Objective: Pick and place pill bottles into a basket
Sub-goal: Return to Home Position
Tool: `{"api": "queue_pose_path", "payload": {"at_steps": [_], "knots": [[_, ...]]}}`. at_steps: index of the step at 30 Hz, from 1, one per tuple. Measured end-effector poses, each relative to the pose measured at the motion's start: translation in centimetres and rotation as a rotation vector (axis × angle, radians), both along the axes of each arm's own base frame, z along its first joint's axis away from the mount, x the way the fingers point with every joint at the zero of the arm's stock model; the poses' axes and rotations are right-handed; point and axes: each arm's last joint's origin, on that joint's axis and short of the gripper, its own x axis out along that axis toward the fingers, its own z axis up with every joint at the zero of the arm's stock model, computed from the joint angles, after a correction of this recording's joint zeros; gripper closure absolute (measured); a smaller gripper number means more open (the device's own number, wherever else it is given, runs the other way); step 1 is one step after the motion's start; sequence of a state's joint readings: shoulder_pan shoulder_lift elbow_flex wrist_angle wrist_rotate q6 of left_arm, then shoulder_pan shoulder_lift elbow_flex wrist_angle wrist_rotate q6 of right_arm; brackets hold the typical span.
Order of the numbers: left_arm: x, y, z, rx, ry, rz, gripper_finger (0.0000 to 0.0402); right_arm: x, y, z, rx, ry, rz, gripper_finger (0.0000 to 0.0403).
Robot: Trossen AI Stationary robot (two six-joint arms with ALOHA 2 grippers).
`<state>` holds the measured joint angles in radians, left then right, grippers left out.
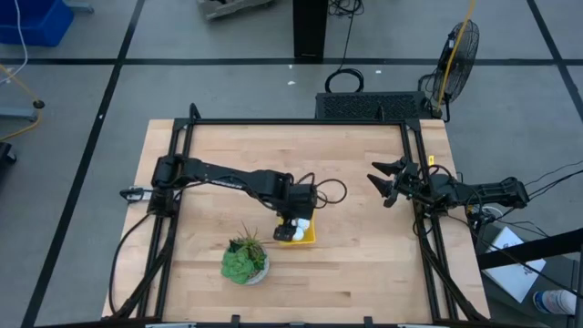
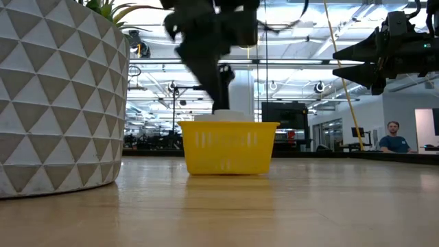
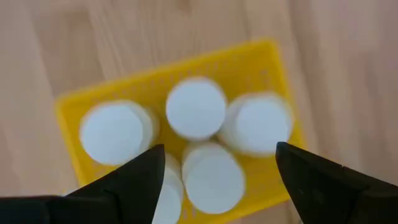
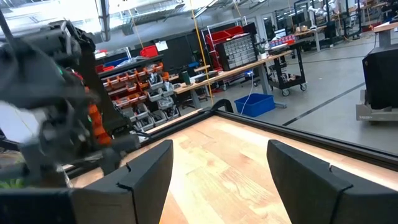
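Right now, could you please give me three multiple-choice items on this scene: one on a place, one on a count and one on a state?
1. Where does the left gripper hang?
A. Over the yellow basket
B. Over the potted plant
C. Next to the right gripper

2. How many pill bottles are in the basket?
A. One
B. Three
C. Five

3. How are the left gripper's fingers?
A. Shut on a bottle
B. Open and empty
C. Shut on the basket's rim

Answers:
1 A: the high view shows it above the basket, with the potted plant beside the basket and the right gripper far off to the right, open.
2 C: the left wrist view shows five white caps, one partly behind a finger.
3 B: the fingers stand apart above the bottles and touch none.
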<state>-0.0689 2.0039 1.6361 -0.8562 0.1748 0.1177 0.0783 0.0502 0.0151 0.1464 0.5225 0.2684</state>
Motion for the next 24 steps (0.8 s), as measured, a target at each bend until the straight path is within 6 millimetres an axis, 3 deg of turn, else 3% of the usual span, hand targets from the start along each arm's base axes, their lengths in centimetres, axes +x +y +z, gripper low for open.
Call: {"api": "queue_pose_path", "payload": {"at_steps": [6, 11, 17, 19, 24], "knots": [[-0.1, -0.2, 4.3, -0.014, -0.177, -0.003, 0.0101, 0.0, 0.0, 0.0, 0.001, -0.002, -0.001, 0.0152], [-1.8, 0.2, 8.3, 0.004, -0.300, -0.006, 0.0095, 0.0, 0.0, 0.1, 0.004, -0.009, 0.002, 0.0152], [-5.6, 1.1, 13.8, 0.017, -0.453, -0.006, 0.0092, 0.1, 0.4, 0.3, -0.039, 0.001, 0.151, 0.0152], [-7.3, 1.3, 15.2, 0.022, -0.532, -0.021, 0.0092, -0.1, 0.6, 1.5, -0.067, -0.025, 0.212, 0.0152], [-12.6, 2.5, 14.9, 0.024, -0.702, 0.034, 0.0092, -0.7, 0.9, 4.0, -0.162, -0.067, 0.320, 0.0152]]}}
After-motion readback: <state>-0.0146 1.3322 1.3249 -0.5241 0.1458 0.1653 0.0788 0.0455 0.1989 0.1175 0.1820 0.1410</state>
